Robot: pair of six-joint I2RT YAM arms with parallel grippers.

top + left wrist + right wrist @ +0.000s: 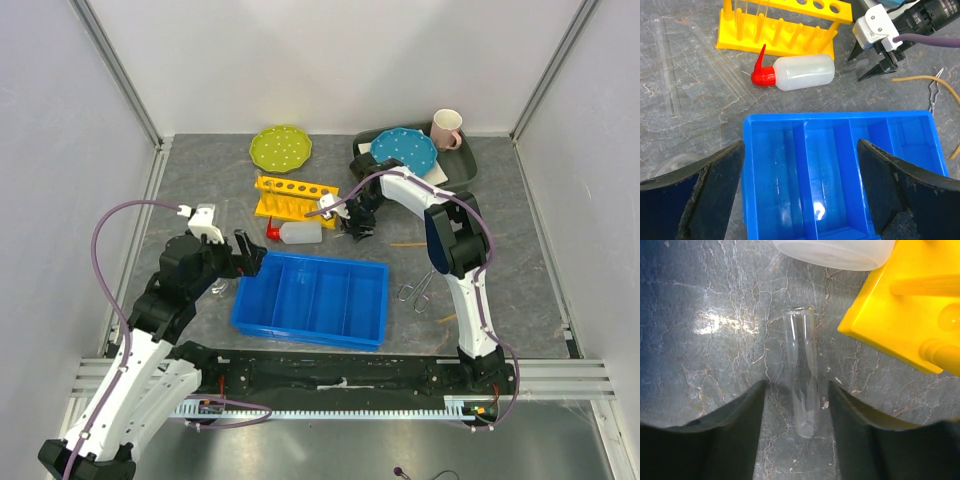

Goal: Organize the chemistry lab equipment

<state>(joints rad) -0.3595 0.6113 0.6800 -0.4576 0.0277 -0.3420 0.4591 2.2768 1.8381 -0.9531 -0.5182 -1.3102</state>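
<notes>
A clear test tube lies flat on the grey table. My right gripper is open and straddles the tube's rounded end, with a small gap on each side. Just beside it are the yellow test-tube rack and the white squeeze bottle with red cap, which lies on its side. The rack and bottle also show in the left wrist view. My left gripper hangs wide open and empty over the left part of the blue bin. Metal tongs and a tan rubber tube lie right of the bin.
The blue divided bin sits at the table's near middle. A green dotted plate, a blue dotted plate, a pink-handled mug and a dark tray stand at the back. Faint clear glassware lies left of the rack.
</notes>
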